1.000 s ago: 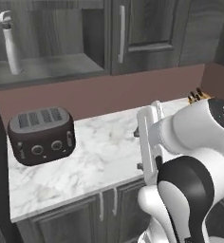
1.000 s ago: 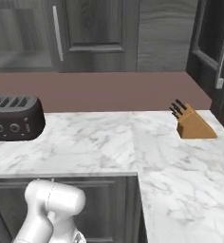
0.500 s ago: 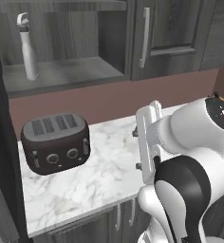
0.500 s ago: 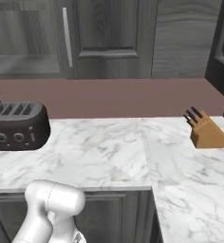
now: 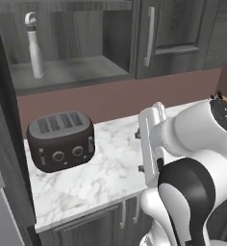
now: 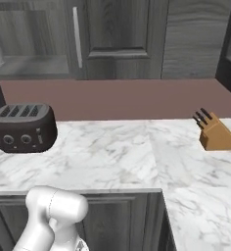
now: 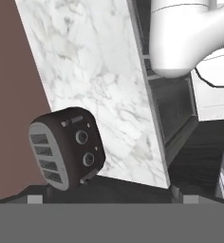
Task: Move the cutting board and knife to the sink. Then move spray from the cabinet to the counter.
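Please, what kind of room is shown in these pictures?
Most likely a kitchen, and a rendered one. A toaster stands on a marble counter, a knife block sits farther along it, and an open wall cabinet above holds a spray.

No text, label, brand, number or sign can be read on anything pictured; the toaster (image 5: 61,140) dials are unmarked.
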{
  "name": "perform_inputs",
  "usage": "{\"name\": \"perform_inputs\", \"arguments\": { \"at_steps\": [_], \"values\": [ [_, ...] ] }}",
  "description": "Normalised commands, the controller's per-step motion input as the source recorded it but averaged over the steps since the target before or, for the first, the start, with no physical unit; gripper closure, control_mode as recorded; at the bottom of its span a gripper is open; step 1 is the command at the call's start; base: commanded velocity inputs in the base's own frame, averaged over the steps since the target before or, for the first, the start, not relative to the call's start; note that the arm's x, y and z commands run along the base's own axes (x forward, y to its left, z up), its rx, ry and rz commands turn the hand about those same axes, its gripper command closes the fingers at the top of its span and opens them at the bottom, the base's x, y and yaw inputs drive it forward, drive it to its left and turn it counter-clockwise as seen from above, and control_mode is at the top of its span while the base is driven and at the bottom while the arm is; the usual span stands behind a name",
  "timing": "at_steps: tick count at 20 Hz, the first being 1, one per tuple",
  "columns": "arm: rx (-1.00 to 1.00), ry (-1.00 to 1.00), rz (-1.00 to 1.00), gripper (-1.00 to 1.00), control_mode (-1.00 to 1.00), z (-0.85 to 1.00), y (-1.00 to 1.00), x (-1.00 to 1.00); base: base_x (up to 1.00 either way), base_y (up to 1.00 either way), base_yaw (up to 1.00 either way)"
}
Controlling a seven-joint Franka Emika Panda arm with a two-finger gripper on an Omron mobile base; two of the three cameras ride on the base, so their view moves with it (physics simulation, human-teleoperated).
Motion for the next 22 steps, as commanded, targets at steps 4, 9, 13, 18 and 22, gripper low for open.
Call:
{"name": "perform_inputs", "arguments": {
  "at_steps": [4,9,13,18,22],
  "values": [
    [0.0,0.0,0.0,-1.0,1.0,0.0,0.0,0.0,0.03,0.76,0.0],
    [0.0,0.0,0.0,-1.0,1.0,0.0,0.0,0.0,0.14,0.58,0.0],
    [0.0,0.0,0.0,-1.0,1.0,0.0,0.0,0.0,0.0,0.0,0.0],
    [0.0,0.0,0.0,-1.0,1.0,0.0,0.0,0.0,0.01,-0.23,0.01],
    [0.0,0.0,0.0,-1.0,1.0,0.0,0.0,0.0,0.21,-0.25,0.01]
  ]
}}
